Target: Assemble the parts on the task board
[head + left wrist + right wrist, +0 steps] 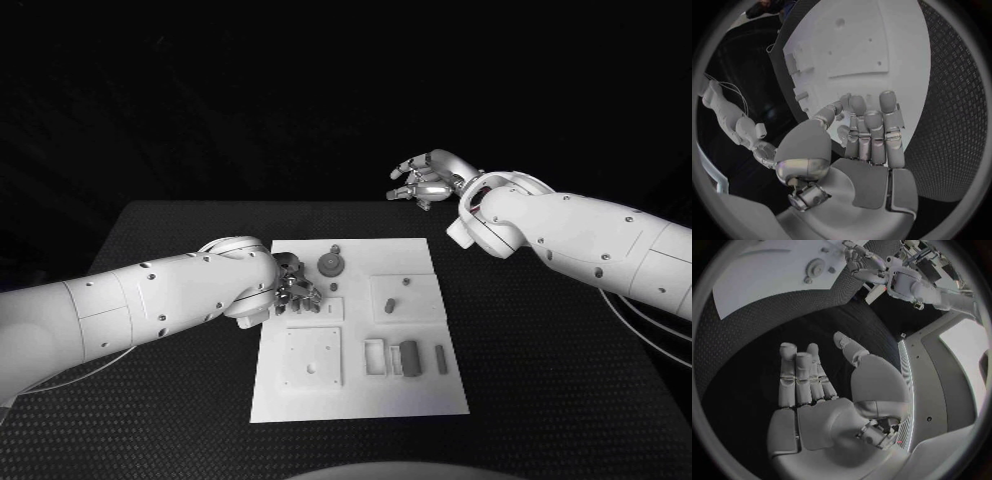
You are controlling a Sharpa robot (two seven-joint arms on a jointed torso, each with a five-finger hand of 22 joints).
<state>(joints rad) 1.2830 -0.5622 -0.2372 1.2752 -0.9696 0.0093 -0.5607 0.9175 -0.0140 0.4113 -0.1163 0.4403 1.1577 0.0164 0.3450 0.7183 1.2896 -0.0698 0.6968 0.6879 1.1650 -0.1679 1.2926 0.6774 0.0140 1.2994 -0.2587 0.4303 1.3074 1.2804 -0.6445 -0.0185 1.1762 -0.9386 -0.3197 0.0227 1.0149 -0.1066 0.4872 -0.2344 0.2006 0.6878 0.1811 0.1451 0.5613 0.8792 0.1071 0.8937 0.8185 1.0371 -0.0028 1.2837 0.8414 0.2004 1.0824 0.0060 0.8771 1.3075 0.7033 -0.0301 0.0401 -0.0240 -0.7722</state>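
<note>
The white task board point(361, 395) lies in the middle of the black table. On it are grey parts: a round one point(333, 264) near the far edge, a block point(389, 303) in the middle, and small pieces point(408, 357) set in a row lower down. My left hand point(293, 288) is low over the board's far left part, close to the round part. In the left wrist view the left hand point(867, 135) has its fingers close together over the board point(879, 45), with the thumb drawn in; I cannot tell if it holds anything. My right hand point(426, 180) is raised beyond the table's far right, fingers partly curled and holding nothing.
The board has a square plate point(313, 357) with holes at its near left. The right wrist view shows my right hand point(817, 390) over the dark space beyond the table's edge, with the board point(767, 270), round part point(817, 266) and left hand point(864, 265) far off.
</note>
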